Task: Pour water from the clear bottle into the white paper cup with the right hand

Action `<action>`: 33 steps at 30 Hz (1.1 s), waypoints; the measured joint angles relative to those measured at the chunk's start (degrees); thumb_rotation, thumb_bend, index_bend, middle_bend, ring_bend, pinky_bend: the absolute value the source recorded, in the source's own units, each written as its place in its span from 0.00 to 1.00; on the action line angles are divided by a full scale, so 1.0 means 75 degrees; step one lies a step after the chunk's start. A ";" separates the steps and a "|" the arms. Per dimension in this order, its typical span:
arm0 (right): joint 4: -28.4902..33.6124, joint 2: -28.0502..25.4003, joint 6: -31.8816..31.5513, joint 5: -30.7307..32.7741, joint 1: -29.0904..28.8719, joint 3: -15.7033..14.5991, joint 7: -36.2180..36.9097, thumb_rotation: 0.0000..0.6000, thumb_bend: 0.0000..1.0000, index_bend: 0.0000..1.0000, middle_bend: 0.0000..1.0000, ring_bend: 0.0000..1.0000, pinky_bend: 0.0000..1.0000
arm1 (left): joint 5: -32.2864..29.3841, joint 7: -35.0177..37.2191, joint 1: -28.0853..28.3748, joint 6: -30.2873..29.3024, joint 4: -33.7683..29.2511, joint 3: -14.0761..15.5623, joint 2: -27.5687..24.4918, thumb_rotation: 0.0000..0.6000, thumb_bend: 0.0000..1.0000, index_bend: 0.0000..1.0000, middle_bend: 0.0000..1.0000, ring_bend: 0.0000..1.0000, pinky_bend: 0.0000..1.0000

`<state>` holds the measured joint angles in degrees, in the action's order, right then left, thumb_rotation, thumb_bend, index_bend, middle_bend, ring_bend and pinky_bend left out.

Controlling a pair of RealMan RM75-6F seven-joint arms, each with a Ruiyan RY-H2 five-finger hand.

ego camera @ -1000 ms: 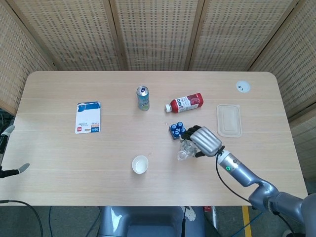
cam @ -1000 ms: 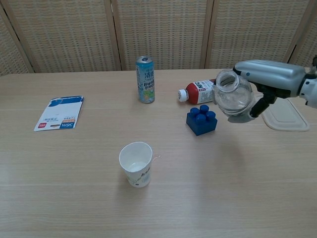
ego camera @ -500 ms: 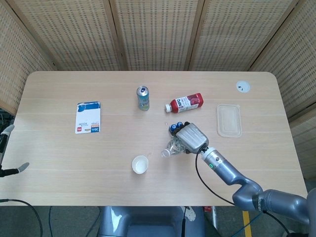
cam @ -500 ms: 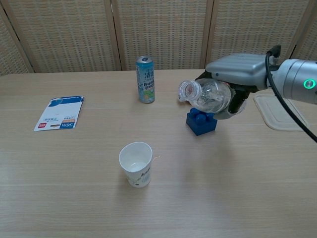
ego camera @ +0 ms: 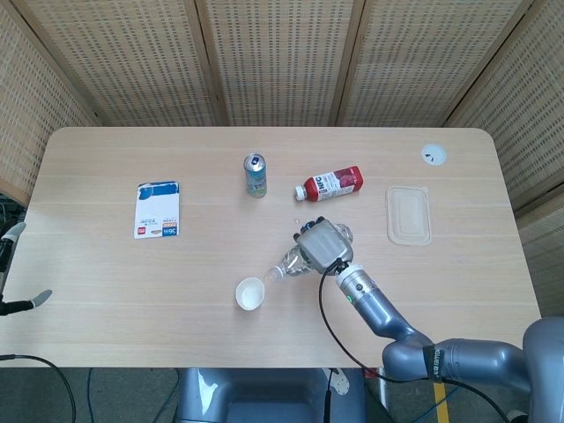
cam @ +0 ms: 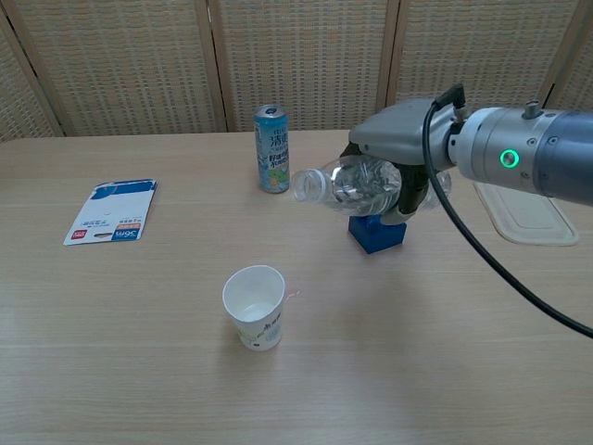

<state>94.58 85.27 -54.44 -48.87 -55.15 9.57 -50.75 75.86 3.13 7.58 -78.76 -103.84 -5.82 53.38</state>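
Observation:
My right hand (ego camera: pixel 322 245) (cam: pixel 394 176) grips the clear bottle (cam: pixel 347 184) (ego camera: pixel 289 263) above the table. The bottle lies almost level, its uncapped mouth pointing left toward the white paper cup (cam: pixel 254 307) (ego camera: pixel 250 293). In the chest view the mouth hangs above and a little right of the cup. The cup stands upright on the table near the front edge. No water shows leaving the bottle. Of my left hand, only fingertips (ego camera: pixel 18 264) show at the far left edge of the head view, off the table; they are spread wide open.
A blue block (cam: pixel 377 230) sits under my right hand. Behind it lie a red-labelled bottle (ego camera: pixel 330 184) on its side, an upright drink can (cam: pixel 272 148) (ego camera: pixel 256 174) and a clear lid (ego camera: pixel 408 214). A blue-and-white packet (cam: pixel 112 210) lies far left, a small white disc (ego camera: pixel 433 155) far right.
My right hand has carried the bottle leftward toward the cup and tipped it from mouth-up to nearly level. The cup has not moved.

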 measured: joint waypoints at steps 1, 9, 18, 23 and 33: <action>0.0026 0.0033 -0.0075 0.0090 -0.0047 -0.0020 -0.0102 1.00 0.85 0.59 0.59 0.59 0.78 | 0.0000 0.0008 0.0001 0.0004 0.0004 0.0000 -0.0003 1.00 0.13 0.00 0.00 0.00 0.00; -0.0030 0.0342 -0.0480 0.0495 -0.0280 -0.0112 -0.0525 1.00 0.85 0.59 0.59 0.59 0.79 | 0.0017 0.0074 0.0006 0.0020 -0.0003 0.0004 -0.0034 1.00 0.13 0.00 0.00 0.00 0.00; -0.0288 0.0763 -0.0773 0.0680 -0.0457 -0.0191 -0.0820 1.00 0.85 0.59 0.59 0.59 0.79 | 0.0032 0.0066 0.0010 0.0032 -0.0004 0.0021 -0.0034 1.00 0.13 0.00 0.00 0.00 0.00; -0.0349 0.0956 -0.0885 0.0875 -0.0562 -0.0164 -0.0981 1.00 0.85 0.59 0.59 0.60 0.79 | 0.0015 0.0101 0.0019 0.0047 0.0010 0.0011 -0.0041 1.00 0.13 0.00 0.00 0.00 0.00; -0.0690 0.1426 -0.1129 0.0720 -0.0715 -0.0323 -0.1307 1.00 0.85 0.59 0.59 0.61 0.80 | -0.0040 0.0184 0.0050 0.0132 0.0038 -0.0003 -0.0078 1.00 0.13 0.00 0.00 0.00 0.00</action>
<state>89.41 95.97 -62.91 -43.46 -60.51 7.15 -60.56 75.56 4.52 7.95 -77.77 -103.55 -5.85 52.80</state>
